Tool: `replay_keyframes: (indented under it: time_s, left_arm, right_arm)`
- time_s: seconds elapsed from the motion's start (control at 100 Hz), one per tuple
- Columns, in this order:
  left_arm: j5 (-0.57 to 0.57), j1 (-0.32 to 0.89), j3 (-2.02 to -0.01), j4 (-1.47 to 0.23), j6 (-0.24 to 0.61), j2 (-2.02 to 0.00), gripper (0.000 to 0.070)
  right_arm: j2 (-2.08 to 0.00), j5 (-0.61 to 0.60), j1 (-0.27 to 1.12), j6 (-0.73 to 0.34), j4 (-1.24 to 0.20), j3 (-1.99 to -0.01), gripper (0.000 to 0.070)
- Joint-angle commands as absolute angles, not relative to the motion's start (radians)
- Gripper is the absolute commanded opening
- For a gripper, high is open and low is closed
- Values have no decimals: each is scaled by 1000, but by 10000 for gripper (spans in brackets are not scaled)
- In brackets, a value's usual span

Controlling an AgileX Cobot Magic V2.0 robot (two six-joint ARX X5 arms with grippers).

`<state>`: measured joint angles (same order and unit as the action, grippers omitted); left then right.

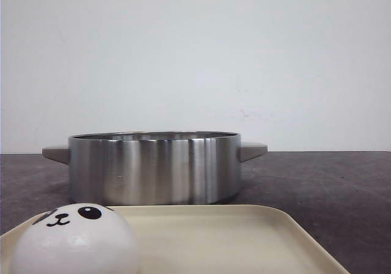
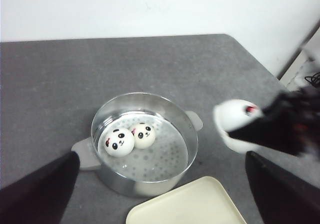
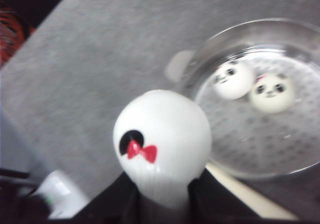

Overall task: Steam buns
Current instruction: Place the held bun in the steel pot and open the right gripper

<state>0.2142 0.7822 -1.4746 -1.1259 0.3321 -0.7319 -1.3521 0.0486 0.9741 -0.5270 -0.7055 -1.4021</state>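
Observation:
My right gripper (image 3: 163,196) is shut on a white panda bun (image 3: 162,139) with a red bow and holds it in the air beside the steel pot (image 3: 200,71). The left wrist view shows that held bun (image 2: 232,115) and the right gripper (image 2: 282,129) to the right of the pot (image 2: 127,184). Two buns (image 2: 119,142) (image 2: 144,135) lie side by side on the perforated steamer plate inside the pot. A fourth bun (image 1: 73,240) sits on the cream tray (image 1: 244,243) at its near left. My left gripper (image 2: 161,156) is open and empty, high above the pot.
The pot (image 1: 153,167) stands behind the tray, with a grey handle on each side. The tray's corner (image 2: 185,206) lies close to the pot. The grey table's edge and a white wall are beyond; cables show off the right edge.

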Motion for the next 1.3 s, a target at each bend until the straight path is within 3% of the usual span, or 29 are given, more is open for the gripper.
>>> replay_keyframes:
  time_s: [0.0,0.3,0.71,0.77,0.88,0.93,1.19,1.29]
  left_arm:
    - [228,791,-1493,-1113,329,-739,677]
    - [229,791,-1493,-1110,329,-738,677]
    - [229,791,-1493,-1111,334,-738,677]
    - [230,791,-1493,-1111,334,-738,677]
    - [230,791,-1493,-1111,333,-738,677]
    - [230,791,-1493,-1113,334,-738,677]
    - [242,791,-1493,-1136,333,-738,677]
    - [244,791,-1493,-1141,334,-738,677]
  right_arm:
    - [-1413,45,942,-465,-705,-1416,4]
    - [-1665,-55,789,-391,-688,-1416,4]
    - [-1851,-105,741,-384,-703,-1416,10]
    - [-1852,-105,741,-384,-704,-1416,83]
    - [-1852,-105,742,-384,-704,-1416,387]
    - [-1852,-105,742,-389,-707,-1416,479]
    - [-1852,-75,741,-405,-711,-1416,505]
    - [-1852,-62,741,-406,-711,-1416,580]
